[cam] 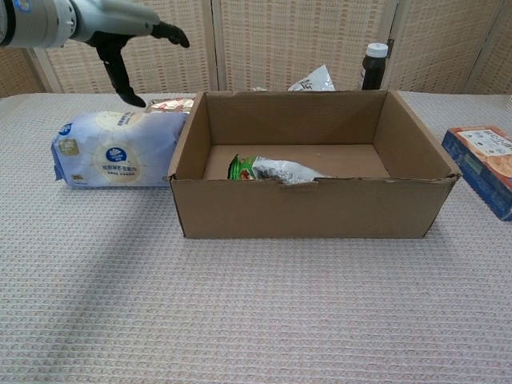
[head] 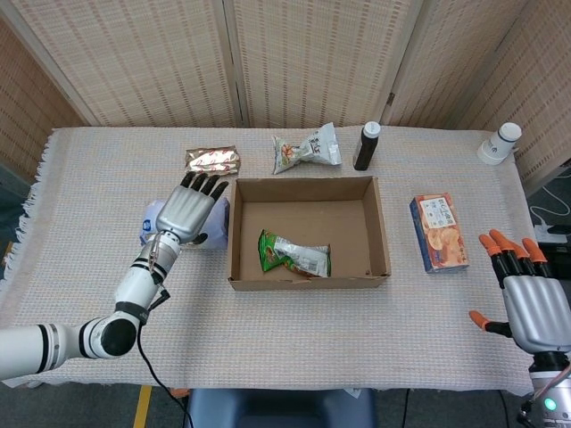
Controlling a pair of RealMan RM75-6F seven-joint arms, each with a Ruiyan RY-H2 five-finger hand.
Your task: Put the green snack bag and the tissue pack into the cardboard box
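Observation:
The green snack bag (head: 293, 254) (cam: 272, 169) lies flat inside the cardboard box (head: 384, 234) (cam: 312, 210), toward its front left. The pale blue tissue pack (head: 153, 223) (cam: 112, 150) rests on the table just left of the box. My left hand (head: 189, 214) (cam: 120, 38) hovers over the pack with fingers spread and nothing in it, covering most of the pack in the head view. My right hand (head: 524, 294) is open and empty off the table's front right corner, seen only in the head view.
Behind the box lie a foil snack pack (head: 212, 160), a white snack bag (head: 306, 148) and a dark bottle (head: 366, 145). An orange and blue biscuit box (head: 439, 232) (cam: 487, 167) sits right of the box. A white jar (head: 500, 143) stands at the back right.

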